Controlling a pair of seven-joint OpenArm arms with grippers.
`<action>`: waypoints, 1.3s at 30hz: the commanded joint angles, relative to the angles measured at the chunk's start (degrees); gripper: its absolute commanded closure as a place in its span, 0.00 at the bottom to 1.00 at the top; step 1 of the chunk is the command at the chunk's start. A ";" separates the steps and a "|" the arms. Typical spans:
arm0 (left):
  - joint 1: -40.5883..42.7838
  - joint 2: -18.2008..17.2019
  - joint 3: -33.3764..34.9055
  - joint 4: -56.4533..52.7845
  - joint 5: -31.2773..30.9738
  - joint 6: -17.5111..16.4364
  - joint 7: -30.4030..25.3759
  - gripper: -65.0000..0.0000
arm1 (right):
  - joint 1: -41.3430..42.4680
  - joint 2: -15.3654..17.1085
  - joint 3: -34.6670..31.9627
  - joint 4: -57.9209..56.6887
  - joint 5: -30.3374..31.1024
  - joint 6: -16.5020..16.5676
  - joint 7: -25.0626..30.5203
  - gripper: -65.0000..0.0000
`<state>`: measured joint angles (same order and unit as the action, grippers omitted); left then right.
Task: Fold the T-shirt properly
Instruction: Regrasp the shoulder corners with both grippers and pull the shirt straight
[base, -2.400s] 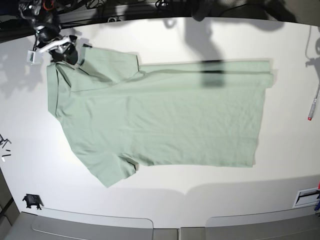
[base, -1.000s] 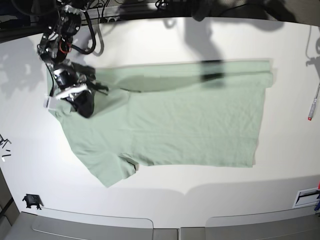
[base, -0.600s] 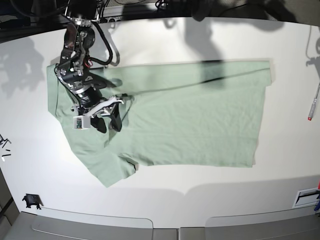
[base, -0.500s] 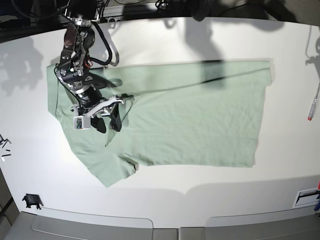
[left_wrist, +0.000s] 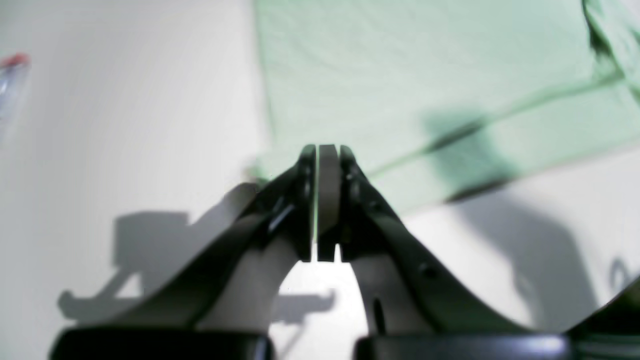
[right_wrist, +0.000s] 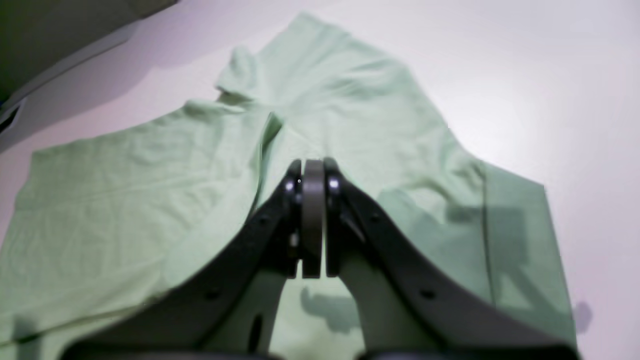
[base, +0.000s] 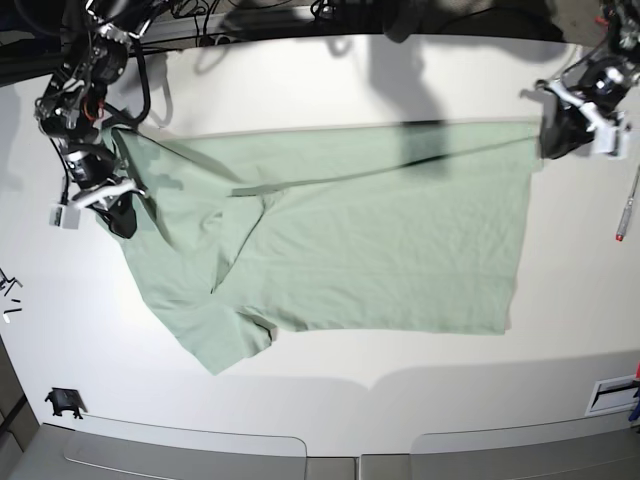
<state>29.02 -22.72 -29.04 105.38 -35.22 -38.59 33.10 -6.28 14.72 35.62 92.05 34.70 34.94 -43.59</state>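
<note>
White table, cables at far edge. T-shirt flat, far strip folded. Left gripper and right gripper pinched closed, empty; collar hidden.

Pale mint-green T-shirt, flat on white table, top edge folded over

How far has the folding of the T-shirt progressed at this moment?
Done: one long fold, the far edge and sleeve of the T-shirt lie turned in over the body. In hand: nothing is gripped; the left pincer sits shut by the hem corner and the right pincer shut at the collar end. Left: the near sleeve sticks out and the shirt lies at full length, so most folds remain.
</note>
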 joint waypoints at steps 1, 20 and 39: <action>-1.09 -0.76 2.08 0.79 0.72 1.88 -1.62 1.00 | -0.02 0.63 -0.55 1.07 0.31 0.55 1.18 1.00; -0.26 0.46 12.94 -20.44 10.38 15.41 2.69 1.00 | -10.78 6.03 -11.63 -11.28 -8.70 2.36 -0.42 1.00; 9.49 0.76 5.25 3.28 9.94 14.84 -4.96 1.00 | -21.03 11.63 -7.23 -9.70 2.69 5.06 -1.86 1.00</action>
<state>37.63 -21.54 -23.46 108.09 -25.10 -23.77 28.99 -27.11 25.56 28.10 82.06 38.17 39.75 -44.14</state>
